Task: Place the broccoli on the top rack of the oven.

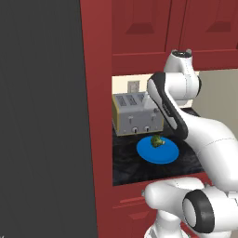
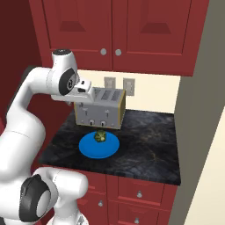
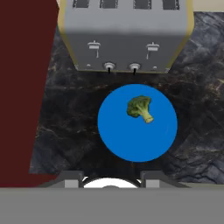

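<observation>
One small broccoli (image 3: 140,108) lies on the blue plate (image 3: 131,140) before the toaster (image 3: 127,35) on the counter, light, knobbly, likely crushable, best pinched across its head; gripper (image 3: 111,176) open above, empty.

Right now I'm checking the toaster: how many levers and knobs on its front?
2 levers and 2 knobs on the toaster, behind the blue plate.

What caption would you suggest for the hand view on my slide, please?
Gripper open above the counter, looking down at broccoli on a blue plate before the toaster.
</observation>
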Controlling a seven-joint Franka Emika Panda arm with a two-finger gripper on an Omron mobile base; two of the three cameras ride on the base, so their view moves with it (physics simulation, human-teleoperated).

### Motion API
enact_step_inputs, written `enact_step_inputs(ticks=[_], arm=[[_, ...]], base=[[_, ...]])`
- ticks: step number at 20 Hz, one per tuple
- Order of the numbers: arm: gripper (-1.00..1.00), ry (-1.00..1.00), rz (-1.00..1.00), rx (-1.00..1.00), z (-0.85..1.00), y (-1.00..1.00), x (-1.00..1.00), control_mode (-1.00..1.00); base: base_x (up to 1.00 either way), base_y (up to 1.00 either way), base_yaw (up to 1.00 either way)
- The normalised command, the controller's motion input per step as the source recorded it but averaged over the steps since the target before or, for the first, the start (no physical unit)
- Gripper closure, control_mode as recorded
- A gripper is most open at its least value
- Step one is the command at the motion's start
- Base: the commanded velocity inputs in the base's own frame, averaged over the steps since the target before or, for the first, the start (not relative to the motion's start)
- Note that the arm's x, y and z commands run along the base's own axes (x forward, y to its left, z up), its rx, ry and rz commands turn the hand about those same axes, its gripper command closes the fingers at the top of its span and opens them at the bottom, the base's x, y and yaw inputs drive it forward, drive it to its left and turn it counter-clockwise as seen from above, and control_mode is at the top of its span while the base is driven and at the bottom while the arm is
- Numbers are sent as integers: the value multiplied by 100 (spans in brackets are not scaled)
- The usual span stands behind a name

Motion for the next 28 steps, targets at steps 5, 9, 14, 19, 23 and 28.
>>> enact_step_inputs(ticks=[5, 9, 14, 19, 23, 28], arm=[[-100, 0, 0, 0, -26, -13, 0, -100], [-100, 1, 0, 0, -46, -15, 0, -100], [-100, 7, 0, 0, -50, -17, 4, -100], [-100, 8, 2, 0, -59, -4, 28, -100], [-100, -5, 8, 0, -56, -1, 26, -100], [-100, -1, 9, 0, -50, -12, 23, -100]], base=[[0, 0, 0], [0, 0, 0], [0, 0, 0], [0, 0, 0], [0, 0, 0], [0, 0, 0]])
